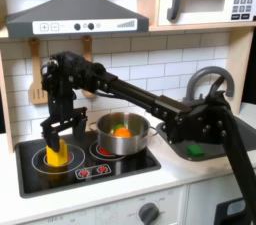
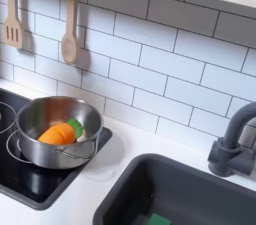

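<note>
In the first exterior view my gripper (image 1: 58, 132) hangs over the left burner of the black toy stove (image 1: 30, 174). Its fingers stand apart, straddling the top of a yellow object (image 1: 56, 154) that stands upright on that burner. Whether the fingers touch it is hard to tell. A silver pot (image 1: 122, 139) sits on the right burner with an orange item (image 1: 120, 131) inside. In the second exterior view the pot (image 2: 35, 149) holds the orange item (image 2: 61, 135) and a small green piece (image 2: 77, 126).
The arm stretches from the first exterior view's right across a grey sink (image 1: 210, 154) with a green thing (image 1: 194, 150) in it. A dark faucet (image 2: 236, 147) rises beside the sink (image 2: 130, 184). A wooden spoon (image 2: 68, 29) and spatula (image 2: 12, 19) hang on the tiled wall.
</note>
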